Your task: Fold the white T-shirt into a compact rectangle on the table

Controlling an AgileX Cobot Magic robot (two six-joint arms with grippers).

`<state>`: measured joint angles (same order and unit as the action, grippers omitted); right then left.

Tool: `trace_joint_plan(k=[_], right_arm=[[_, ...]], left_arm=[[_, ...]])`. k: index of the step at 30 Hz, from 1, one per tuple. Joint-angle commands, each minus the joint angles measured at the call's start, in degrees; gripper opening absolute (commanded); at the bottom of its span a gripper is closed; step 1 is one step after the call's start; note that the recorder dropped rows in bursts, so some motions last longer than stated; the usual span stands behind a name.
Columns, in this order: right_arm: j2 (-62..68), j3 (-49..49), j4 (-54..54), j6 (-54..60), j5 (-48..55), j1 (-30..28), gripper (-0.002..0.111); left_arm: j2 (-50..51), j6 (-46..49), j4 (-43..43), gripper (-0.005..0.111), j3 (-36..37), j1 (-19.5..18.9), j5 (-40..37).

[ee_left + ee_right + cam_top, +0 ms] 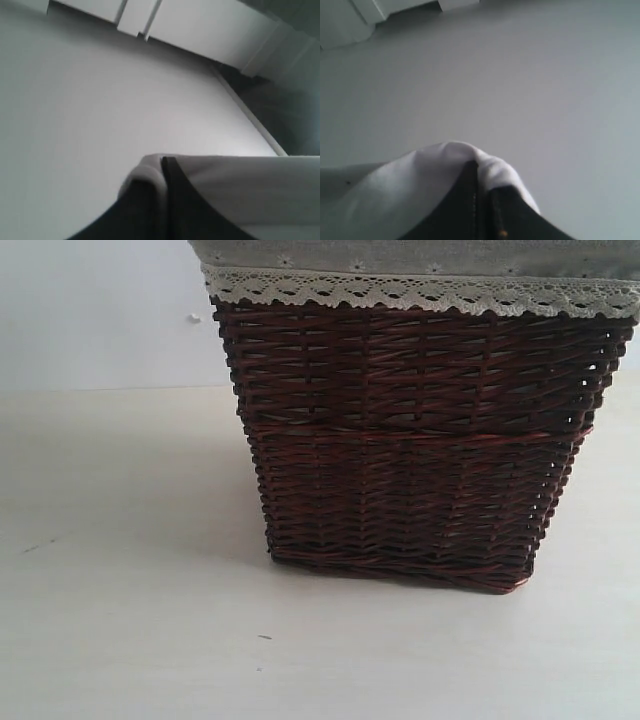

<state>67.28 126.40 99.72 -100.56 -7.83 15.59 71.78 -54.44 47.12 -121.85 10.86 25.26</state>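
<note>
**Exterior view, near to far.** Bare worktop [120, 640] lies in front of the basket [410, 440] and stays open to the basket's left, carrying a few tiny dark specks [265, 637]. One dark brown wicker basket stands flat on the worktop, with a cream lace trim [420, 290] at its rim, which the frame cuts off. A white wall [100, 310] rises behind the basket. Where the shirt lies relative to the basket cannot be told.

**Left wrist view.** The left gripper [161, 172] has its jaws closed and pinches a fold of the one white shirt [240, 185], which trails off to one side of it. Beyond lies bare ceiling, up to its far edge.

**Right wrist view.** The right gripper [482, 182] is likewise closed and pinches a second fold of the shirt [405, 190]. Bare ceiling stretches beyond it.
</note>
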Motion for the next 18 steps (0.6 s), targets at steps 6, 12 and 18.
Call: trace_joint_plan(k=[6, 12, 18], right_arm=[[-4.56, 4.02, 0.23, 2.81, 1.76, 0.01, 0.000], [-6.53, 4.02, 0.23, 1.76, -1.30, 0.01, 0.000], [-7.28, 0.53, 0.23, -0.74, -4.80, 0.01, 0.000]], left_arm=[[-5.57, 6.07, -4.23, 0.000, -4.63, 0.75, -0.84], [-7.07, -3.62, 1.19, 0.000, -4.63, 0.75, -3.23], [-7.34, -27.95, 25.16, 0.000, -2.68, 0.75, -3.92]])
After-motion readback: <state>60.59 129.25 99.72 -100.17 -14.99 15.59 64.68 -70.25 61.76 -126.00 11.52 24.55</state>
